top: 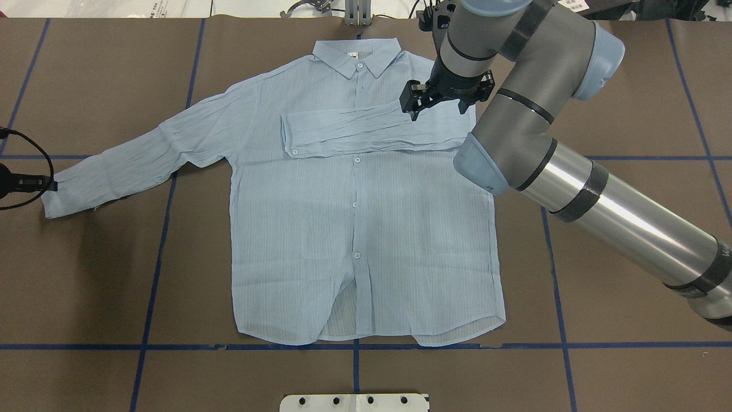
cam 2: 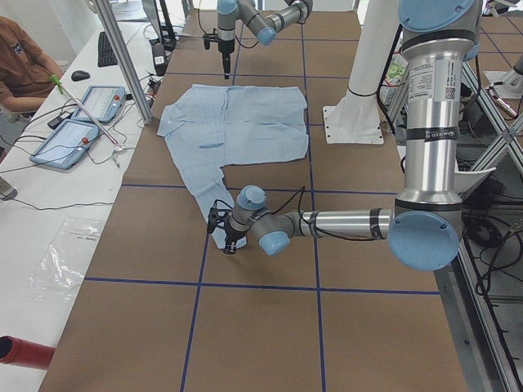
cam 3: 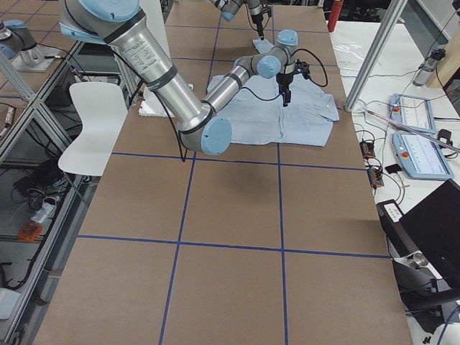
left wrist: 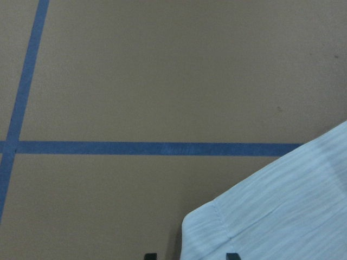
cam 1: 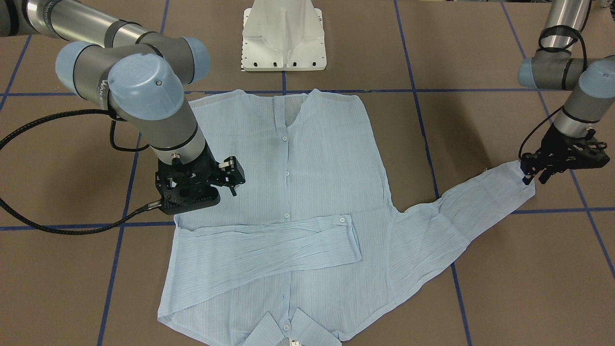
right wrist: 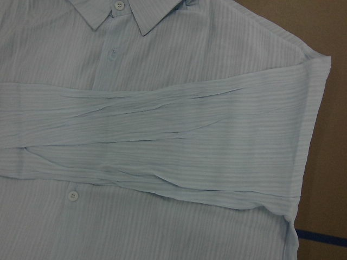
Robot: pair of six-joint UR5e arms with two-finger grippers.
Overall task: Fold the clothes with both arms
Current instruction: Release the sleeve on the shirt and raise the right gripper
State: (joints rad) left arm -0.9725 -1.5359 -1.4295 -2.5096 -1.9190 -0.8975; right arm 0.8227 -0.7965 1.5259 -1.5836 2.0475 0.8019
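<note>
One shirt (top: 354, 229) — two claws (left (cam 1: 533, 176), right (top: 414, 111))

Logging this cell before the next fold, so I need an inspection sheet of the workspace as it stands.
Surface: brown table, flat, with a blue tape grid.
Job's things: light blue shirt lies front up and buttoned. The folded sleeve lies across the chest. The outstretched sleeve reaches toward the left arm.
Clutter: nothing seen.
Grippers: left gripper is at the outstretched cuff, jaws half open and closing on it. Right gripper hovers over the shirt by the folded sleeve, jaws unclear.
Cables: black cable loops beside the right arm.
Surroundings: white pedestal; side bench with pendants; seated person; white chair.
</note>
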